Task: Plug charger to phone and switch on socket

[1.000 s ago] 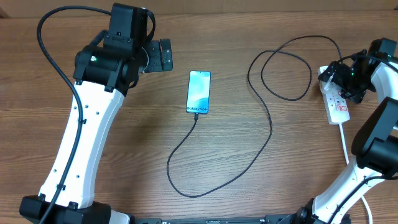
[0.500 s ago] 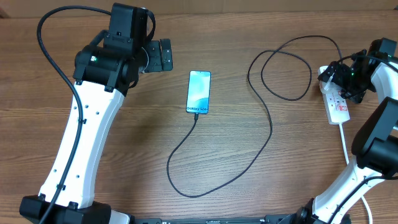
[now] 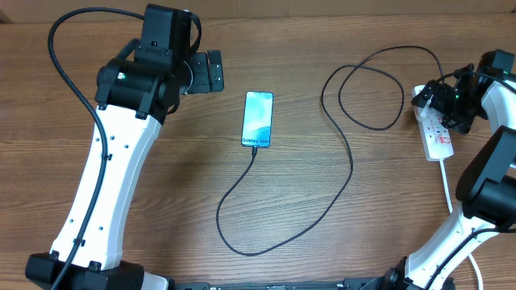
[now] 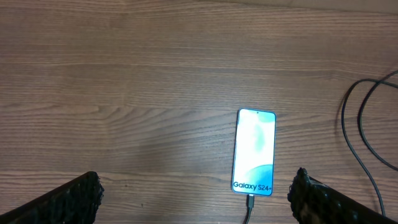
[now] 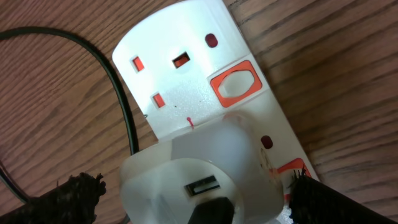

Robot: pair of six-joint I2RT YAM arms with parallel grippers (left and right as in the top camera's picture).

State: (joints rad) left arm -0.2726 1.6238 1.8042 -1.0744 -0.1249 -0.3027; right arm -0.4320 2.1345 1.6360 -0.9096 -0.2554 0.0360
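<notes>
Nothing had moved: left gripper [image 4: 198, 196] gaped wide left of the phone [image 3: 258, 118], right gripper [image 5: 193, 196] wide over the socket [image 3: 438, 133].

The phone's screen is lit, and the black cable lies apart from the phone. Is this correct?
No. The phone has its screen lit, but the black cable is plugged into its bottom edge; the left wrist view shows it.

A brown wooden tabletop [image 3: 387, 185] fills every view, its grain running in long streaks from side to side (wavy darker lines show in the close views). The light is soft and even, casting only faint shadows.
</notes>
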